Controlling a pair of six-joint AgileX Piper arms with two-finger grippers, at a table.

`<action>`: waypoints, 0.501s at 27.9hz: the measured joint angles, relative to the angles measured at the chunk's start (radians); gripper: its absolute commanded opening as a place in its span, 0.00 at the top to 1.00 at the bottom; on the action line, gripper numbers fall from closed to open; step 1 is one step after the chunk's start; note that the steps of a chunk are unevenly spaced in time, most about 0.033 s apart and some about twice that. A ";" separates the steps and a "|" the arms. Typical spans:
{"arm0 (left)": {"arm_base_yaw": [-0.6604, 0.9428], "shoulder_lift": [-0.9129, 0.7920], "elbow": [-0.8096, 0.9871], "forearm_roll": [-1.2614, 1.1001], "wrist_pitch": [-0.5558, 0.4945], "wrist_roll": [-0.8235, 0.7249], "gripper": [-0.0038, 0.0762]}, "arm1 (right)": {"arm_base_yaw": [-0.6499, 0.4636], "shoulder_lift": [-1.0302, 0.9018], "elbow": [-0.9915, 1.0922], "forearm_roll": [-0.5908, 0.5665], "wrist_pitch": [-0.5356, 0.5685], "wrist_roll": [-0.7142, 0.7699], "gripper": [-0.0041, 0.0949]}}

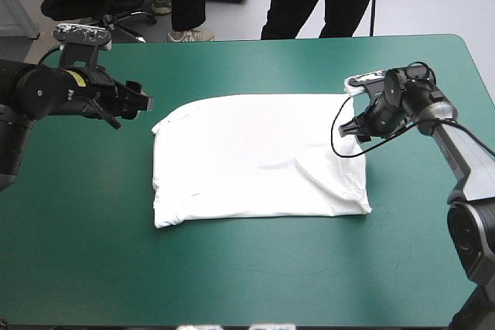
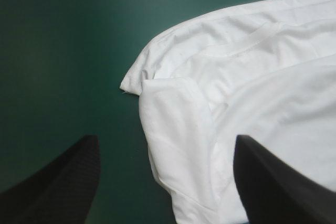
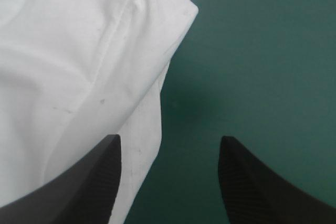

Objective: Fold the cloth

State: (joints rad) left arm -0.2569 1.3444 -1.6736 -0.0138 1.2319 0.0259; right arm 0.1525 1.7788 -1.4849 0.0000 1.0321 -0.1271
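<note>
The T-shirt (image 1: 255, 161) lies flat at the middle of the worktop (image 1: 85, 260), on the teal-green cover. It is already doubled into a rough rectangle, its near edge running left to right and clear of both arms. Toward the near right the layers puff up in a soft ridge. Expect the cloth to be light, limp and layered: it will sag and slide on itself, and a shallow pinch may lift only the top sheet.

Farther back, the right gripper (image 1: 349, 130) hangs at the far right corner. Its black fingers are spread and straddle the cloth's right edge, one over white, one over bare cover. At the far left corner, the left gripper (image 1: 144, 103) is also spread and holds nothing. Ahead of it you can see the tucked sleeve (image 2: 176, 129) and the collar seam (image 2: 236, 51).

You would probably do best to take both far corners, biting through every layer, well in from the edge.
</note>
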 measured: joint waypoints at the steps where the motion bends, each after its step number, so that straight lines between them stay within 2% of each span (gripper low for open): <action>1: 0.000 0.000 0.000 0.000 0.000 0.000 0.30 | 0.000 0.013 0.000 -0.008 -0.001 0.000 0.47; 9: 0.000 0.000 0.000 0.025 0.000 0.000 0.30 | -0.001 0.069 0.079 -0.007 -0.037 0.004 0.48; 12: 0.000 0.000 0.000 0.043 0.000 0.000 0.30 | -0.001 0.069 0.129 -0.006 -0.053 0.004 0.54; 14: 0.000 0.000 0.000 0.045 0.000 0.000 0.30 | -0.002 0.066 0.141 0.000 -0.068 0.006 0.63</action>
State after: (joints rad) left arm -0.2569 1.3444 -1.6736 0.0310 1.2319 0.0259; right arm 0.1507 1.8449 -1.3439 0.0000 0.9640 -0.1215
